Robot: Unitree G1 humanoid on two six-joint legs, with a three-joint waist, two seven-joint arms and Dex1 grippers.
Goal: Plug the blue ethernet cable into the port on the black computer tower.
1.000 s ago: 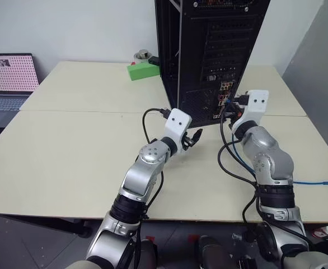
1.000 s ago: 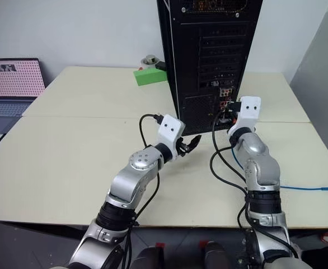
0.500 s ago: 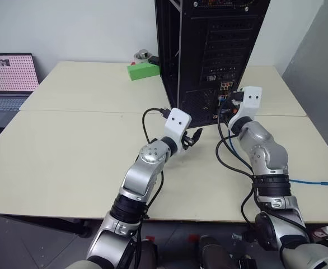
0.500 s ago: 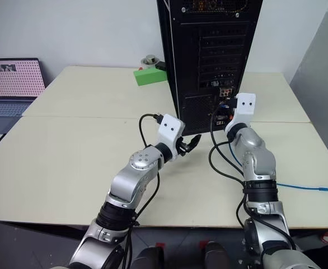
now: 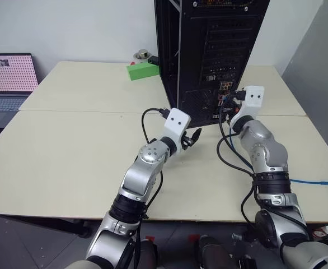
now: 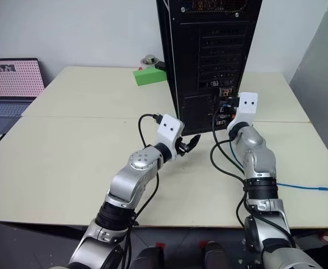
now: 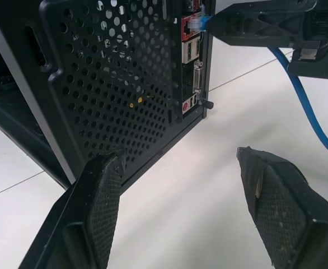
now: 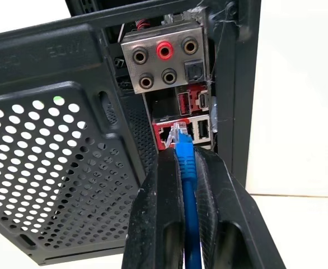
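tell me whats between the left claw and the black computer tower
Only bare pale tabletop: in the left wrist view the open left claw faces the black metal computer tower with nothing between.

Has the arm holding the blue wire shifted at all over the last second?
Yes. The right gripper, shut on the blue ethernet cable, has edged closer to the black computer tower.

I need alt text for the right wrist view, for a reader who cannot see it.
The right gripper, jaws shut on the blue ethernet cable, holds its clear plug at the mouth of the red-framed port on the black computer tower. Round audio jacks sit above it.
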